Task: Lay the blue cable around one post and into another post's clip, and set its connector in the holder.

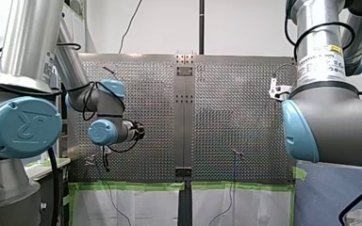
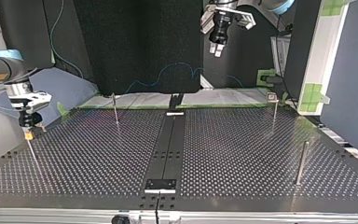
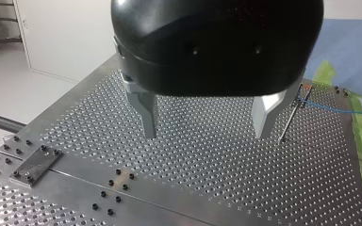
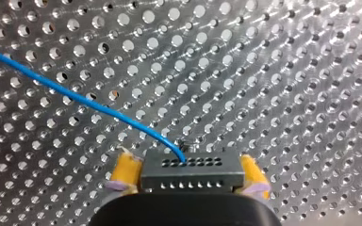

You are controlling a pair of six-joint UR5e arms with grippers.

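Closest, my right end effector (image 4: 188, 173) has its soft yellow pads (image 4: 125, 169) clamped on the flanks of a dark, boxy connector (image 4: 192, 162) pitted with rows of small holes. The thin, glossy blue cable (image 4: 75, 96) curves out of it across the shiny perforated bench (image 4: 287, 70). My left end effector (image 3: 207, 134), a black dome with tapered metal fingers (image 3: 143, 113), hangs spread wide and empty, with a slim post (image 3: 290, 117) just beside it.

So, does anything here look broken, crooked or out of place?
Nothing stands out. The connector sits squarely in my right gripper, between its yellow pads, and the blue cable leaves it in a smooth curve without a kink. My left gripper hangs open over the perforated table, holding nothing. No damage or spill shows.
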